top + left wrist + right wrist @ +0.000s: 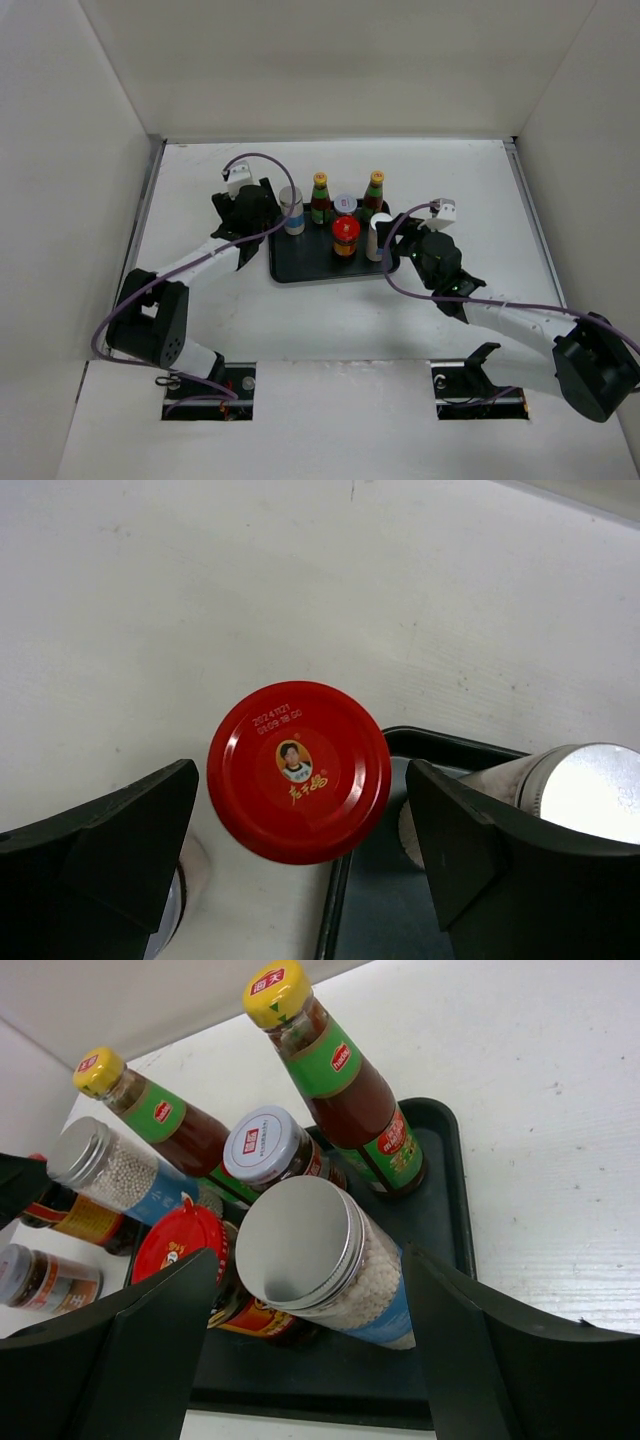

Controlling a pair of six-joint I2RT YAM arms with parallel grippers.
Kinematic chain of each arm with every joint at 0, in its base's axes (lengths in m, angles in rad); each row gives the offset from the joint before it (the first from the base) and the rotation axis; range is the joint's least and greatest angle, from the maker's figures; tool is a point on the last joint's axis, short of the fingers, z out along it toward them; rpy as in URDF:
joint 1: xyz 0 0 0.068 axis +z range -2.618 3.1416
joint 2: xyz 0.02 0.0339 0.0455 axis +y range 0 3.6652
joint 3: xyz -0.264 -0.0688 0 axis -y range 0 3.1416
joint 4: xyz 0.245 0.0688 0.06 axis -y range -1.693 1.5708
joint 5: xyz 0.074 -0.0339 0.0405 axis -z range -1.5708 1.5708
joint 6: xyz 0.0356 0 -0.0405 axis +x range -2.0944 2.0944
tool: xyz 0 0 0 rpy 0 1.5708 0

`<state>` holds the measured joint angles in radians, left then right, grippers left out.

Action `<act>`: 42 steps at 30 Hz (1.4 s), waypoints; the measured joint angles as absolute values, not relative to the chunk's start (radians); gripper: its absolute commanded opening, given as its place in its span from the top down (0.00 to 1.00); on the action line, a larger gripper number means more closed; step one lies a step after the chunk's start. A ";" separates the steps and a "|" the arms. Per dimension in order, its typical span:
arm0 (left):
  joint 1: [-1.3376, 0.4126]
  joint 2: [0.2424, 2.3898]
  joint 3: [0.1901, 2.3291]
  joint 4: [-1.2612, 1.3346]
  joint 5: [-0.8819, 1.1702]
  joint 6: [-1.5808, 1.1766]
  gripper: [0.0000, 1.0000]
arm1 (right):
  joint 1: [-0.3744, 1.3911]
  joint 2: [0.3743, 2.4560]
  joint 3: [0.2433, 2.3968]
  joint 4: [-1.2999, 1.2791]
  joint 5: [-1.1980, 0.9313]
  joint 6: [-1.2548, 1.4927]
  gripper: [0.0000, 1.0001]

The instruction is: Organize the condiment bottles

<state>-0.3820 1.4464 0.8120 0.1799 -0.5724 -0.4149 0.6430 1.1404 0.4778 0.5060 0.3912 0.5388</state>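
Note:
The black tray (300, 268) holds two yellow-capped bottles (320, 197) (374, 195), a white-lidded jar (345, 205), a red-lidded jar (345, 237) and two silver-lidded jars (292, 210) (377, 238). My left gripper (300, 840) is open, a finger on each side of a second red-lidded jar (298, 770), which stands on the table just left of the tray's edge (370, 920). My right gripper (310, 1290) is open around the near silver-lidded jar (310, 1250) on the tray (440, 1140), with gaps on both sides.
A small silver-lidded jar (50, 1275) stands on the table left of the tray, close to the left gripper (256, 222). White walls enclose the table on three sides. Cables loop above both arms.

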 measured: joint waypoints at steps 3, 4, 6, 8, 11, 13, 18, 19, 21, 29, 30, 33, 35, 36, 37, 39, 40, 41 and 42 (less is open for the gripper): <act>-0.383 1.485 0.812 0.215 -0.567 -0.403 0.23 | 0.643 1.140 0.478 0.506 0.388 0.538 0.19; -0.384 1.496 0.812 0.221 -0.570 -0.395 0.25 | 0.643 1.140 0.478 0.506 0.388 0.538 0.19; -0.385 1.509 0.812 0.232 -0.570 -0.391 0.30 | 0.643 1.140 0.478 0.506 0.387 0.537 0.19; -0.385 1.513 0.812 0.236 -0.578 -0.384 0.36 | 0.643 1.140 0.478 0.506 0.386 0.535 0.19; -0.385 1.513 0.812 0.237 -0.579 -0.377 0.42 | 0.643 1.140 0.478 0.506 0.385 0.535 0.19; -0.385 1.513 0.812 0.238 -0.579 -0.374 0.43 | 0.643 1.141 0.478 0.506 0.385 0.534 0.19; -0.386 1.509 0.812 0.238 -0.577 -0.363 0.45 | 0.645 1.142 0.483 0.506 0.385 0.534 0.19; -0.387 1.506 0.812 0.235 -0.576 -0.361 0.45 | 0.645 1.142 0.483 0.506 0.385 0.533 0.19; -0.387 1.493 0.812 0.224 -0.572 -0.355 0.45 | 0.649 1.142 0.483 0.506 0.385 0.531 0.19; -0.387 1.404 0.821 0.213 -0.575 -0.327 0.49 | 0.650 1.142 0.483 0.506 0.385 0.527 0.18; -0.387 1.397 0.821 0.213 -0.577 -0.325 0.49 | 0.650 1.142 0.483 0.506 0.385 0.527 0.18; -0.397 1.376 0.821 0.202 -0.586 -0.321 0.49 | 0.650 1.142 0.483 0.506 0.385 0.527 0.18; -0.416 1.346 0.821 0.172 -0.596 -0.317 0.49 | 0.650 1.142 0.483 0.506 0.385 0.527 0.18; -0.428 1.327 0.821 0.156 -0.599 -0.316 0.49 | 0.650 1.142 0.483 0.506 0.385 0.527 0.18; -0.443 1.303 0.821 0.138 -0.602 -0.314 0.49 | 0.650 1.142 0.483 0.506 0.385 0.527 0.18; -0.479 1.255 0.821 0.103 -0.607 -0.315 0.49 | 0.650 1.142 0.483 0.506 0.385 0.527 0.18; -0.499 1.231 0.821 0.086 -0.612 -0.316 0.49 | 0.650 1.142 0.483 0.506 0.385 0.527 0.18; -0.517 1.210 0.822 0.069 -0.616 -0.321 0.49 | 0.650 1.142 0.483 0.506 0.385 0.527 0.18; -0.535 1.193 0.822 0.052 -0.618 -0.326 0.50 | 0.650 1.142 0.483 0.506 0.385 0.527 0.18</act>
